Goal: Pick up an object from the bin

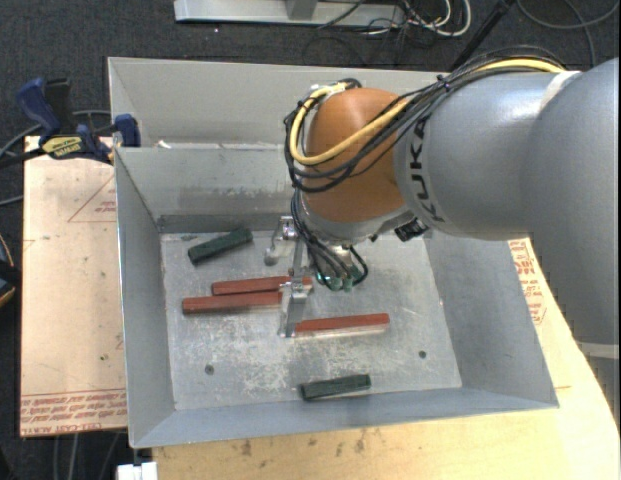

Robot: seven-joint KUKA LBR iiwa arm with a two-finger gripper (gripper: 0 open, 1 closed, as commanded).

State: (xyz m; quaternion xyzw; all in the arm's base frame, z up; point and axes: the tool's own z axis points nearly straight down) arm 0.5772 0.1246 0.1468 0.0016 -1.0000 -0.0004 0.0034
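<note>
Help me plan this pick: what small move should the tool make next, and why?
Probably nudge toward the view's right, over one bar. The tool stands at the bin's middle where the upper left red bar, the lower left red bar and the right red bar nearly meet; closing here might catch two.

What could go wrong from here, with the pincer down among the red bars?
The pincer sits at the ends of two red bars lying side by side: it might catch both, or clip just an end that slips out. The third red bar close by could get knocked.
</note>
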